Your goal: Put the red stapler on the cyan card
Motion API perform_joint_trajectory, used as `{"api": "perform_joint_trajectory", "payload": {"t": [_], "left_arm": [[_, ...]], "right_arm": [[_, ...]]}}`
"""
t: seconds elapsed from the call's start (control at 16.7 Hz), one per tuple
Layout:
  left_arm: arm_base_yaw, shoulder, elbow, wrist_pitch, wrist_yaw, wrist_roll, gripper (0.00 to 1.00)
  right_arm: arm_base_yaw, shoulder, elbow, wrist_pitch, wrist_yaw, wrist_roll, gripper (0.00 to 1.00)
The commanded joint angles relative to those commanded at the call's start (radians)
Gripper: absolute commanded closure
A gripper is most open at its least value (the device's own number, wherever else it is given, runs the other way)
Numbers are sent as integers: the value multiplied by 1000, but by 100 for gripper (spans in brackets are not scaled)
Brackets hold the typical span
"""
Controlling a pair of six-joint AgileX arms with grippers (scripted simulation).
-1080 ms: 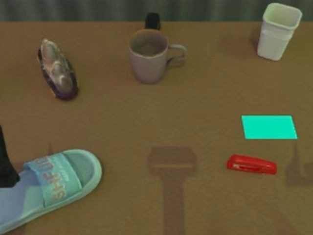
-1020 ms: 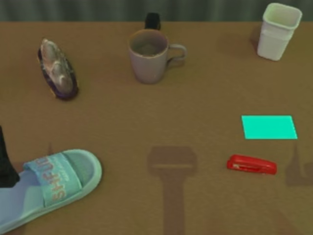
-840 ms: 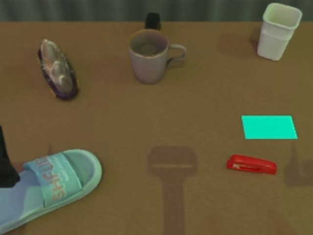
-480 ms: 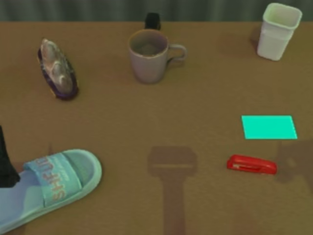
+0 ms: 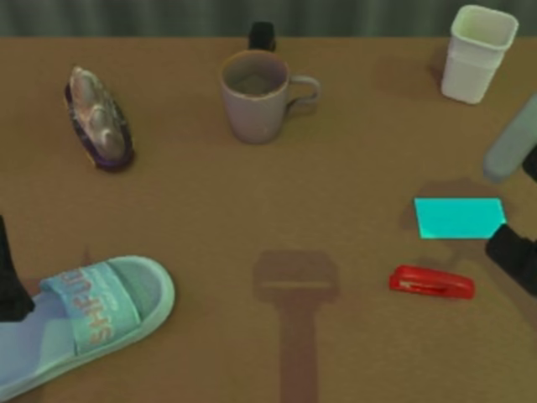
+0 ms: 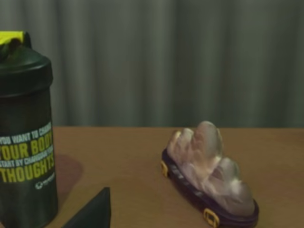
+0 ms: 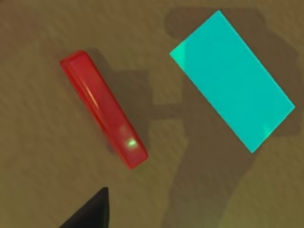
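The glossy red elongated stapler lies lengthwise across the tabletop just below the flat cyan card, nearest the right arm at the right edge, whose pincer's opening I cannot tell.

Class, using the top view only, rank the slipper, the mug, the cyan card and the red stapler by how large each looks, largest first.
1. Slipper, partly cut off by the picture's edge.
2. Mug.
3. Cyan card, its right corner hidden by the right arm.
4. Red stapler.
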Motion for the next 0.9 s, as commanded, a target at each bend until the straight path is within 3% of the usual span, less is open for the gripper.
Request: {"api": "perform_joint_trajectory", "payload": {"t": [0.48, 0.9], "left_arm": [[0, 0, 0, 0, 0, 0, 0], [0, 0, 0, 0, 0, 0, 0]], "right_arm": [[159, 581, 464, -349, -1, -271, 0], [188, 680, 555, -406, -2, -321, 0]]}}
